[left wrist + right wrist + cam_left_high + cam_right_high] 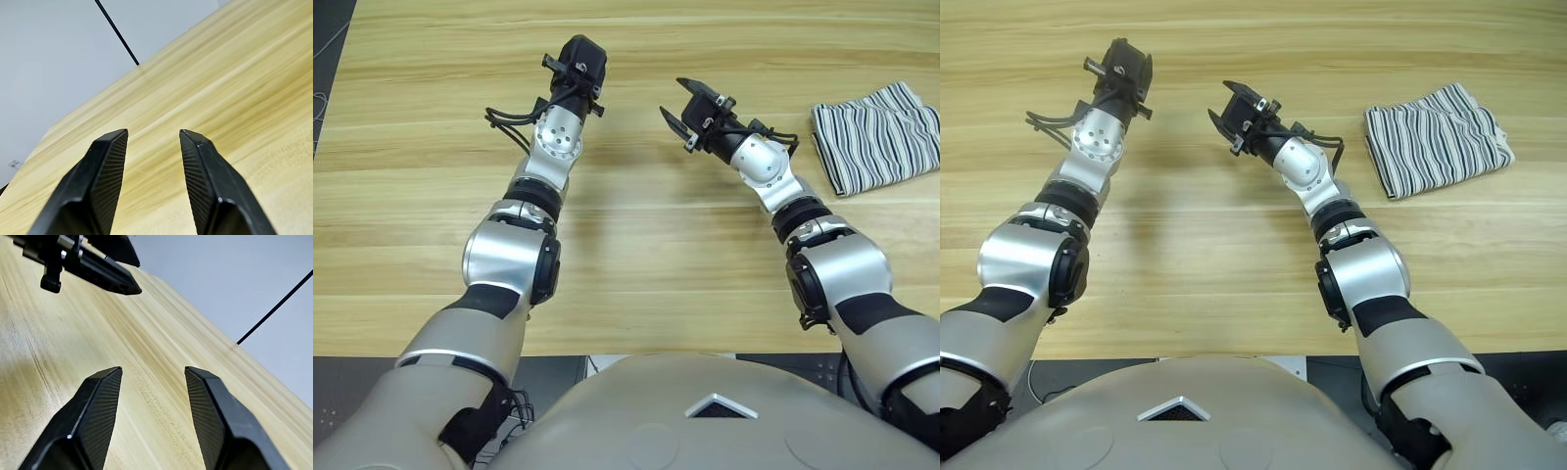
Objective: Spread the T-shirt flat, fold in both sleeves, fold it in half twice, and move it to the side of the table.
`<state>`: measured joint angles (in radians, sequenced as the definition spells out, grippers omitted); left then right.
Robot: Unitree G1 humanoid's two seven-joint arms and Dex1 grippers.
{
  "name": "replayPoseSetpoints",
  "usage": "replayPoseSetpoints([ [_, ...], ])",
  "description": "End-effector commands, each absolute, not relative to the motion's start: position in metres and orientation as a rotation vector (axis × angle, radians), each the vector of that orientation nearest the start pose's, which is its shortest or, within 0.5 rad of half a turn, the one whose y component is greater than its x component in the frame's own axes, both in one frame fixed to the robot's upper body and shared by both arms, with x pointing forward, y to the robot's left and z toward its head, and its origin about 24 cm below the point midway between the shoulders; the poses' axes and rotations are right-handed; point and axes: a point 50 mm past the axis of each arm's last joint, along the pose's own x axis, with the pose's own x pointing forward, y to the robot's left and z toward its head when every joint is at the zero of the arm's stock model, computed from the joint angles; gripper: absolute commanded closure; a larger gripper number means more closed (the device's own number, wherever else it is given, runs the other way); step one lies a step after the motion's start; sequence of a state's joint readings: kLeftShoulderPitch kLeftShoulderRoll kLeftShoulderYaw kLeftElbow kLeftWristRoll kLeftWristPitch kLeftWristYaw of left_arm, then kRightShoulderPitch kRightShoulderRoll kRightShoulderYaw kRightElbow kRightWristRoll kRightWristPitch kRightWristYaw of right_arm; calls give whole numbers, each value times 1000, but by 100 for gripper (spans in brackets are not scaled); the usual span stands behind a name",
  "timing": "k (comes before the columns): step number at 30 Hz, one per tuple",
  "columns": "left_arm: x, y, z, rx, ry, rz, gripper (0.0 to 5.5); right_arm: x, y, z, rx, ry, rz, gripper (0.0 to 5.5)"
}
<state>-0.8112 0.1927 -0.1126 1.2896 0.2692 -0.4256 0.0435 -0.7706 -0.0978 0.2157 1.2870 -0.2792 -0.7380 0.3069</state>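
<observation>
Left eye view: striped T-shirt (874, 137) lies folded into a compact, roughly rectangular bundle on the robot's R side of the table (646, 264), well apart from both claws. A broad stretch of wood lies btwn the arms and around them. The table's near edge runs just in front of the robot. Its L edge shows at the upper corner, w/ dark floor (325, 59) beyond. In the wrist views the far edge meets a plain grey surface crossed by a thin black cable (117, 33).

Table top is light wood, smooth, w/ long grain lines running side to side and a soft sheen. Shirt is soft fabric w/ narrow black-and-white stripes. Its outline is slightly rumpled, and the stripes change angle across the folds.

Claw fingers are black, flat, tapered wedges w/ a fine ribbed texture on the inner faces.

Left claw (152, 133): fingers parted to a moderate gap, nothing btwn them, held over the wood on the L side.

Right claw (152, 368): same moderate gap, holding nothing, raised over mid-table and pointing toward the left claw, near it but apart.
</observation>
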Motion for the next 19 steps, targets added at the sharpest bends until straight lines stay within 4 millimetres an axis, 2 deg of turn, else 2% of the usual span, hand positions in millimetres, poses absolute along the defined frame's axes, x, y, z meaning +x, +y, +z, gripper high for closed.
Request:
replayPoseSetpoints([
  [1, 363, 153, 28, 589, 134, -221, 290, 342, -80, 37, -468, -103, 768, 276],
  [6, 364, 148, 31, 610, 98, -232, 232, 343, -83, 35, -502, -72, 769, 220],
  [7, 364, 146, 31, 583, 98, -247, 211, 344, -85, 36, -506, -80, 755, 195],
  [8, 364, 144, 31, 630, 95, -248, 194, 346, -87, 38, -482, -83, 741, 180],
  [12, 364, 134, 35, 644, 37, -293, 190, 346, -86, 40, -567, -114, 742, 175],
  [16, 358, 120, 30, 823, -26, -386, 135, 338, -80, 34, -642, -141, 821, 172],
  [19, 355, 111, 29, 911, -88, -435, 135, 333, -76, 31, -721, -176, 863, 172],
])
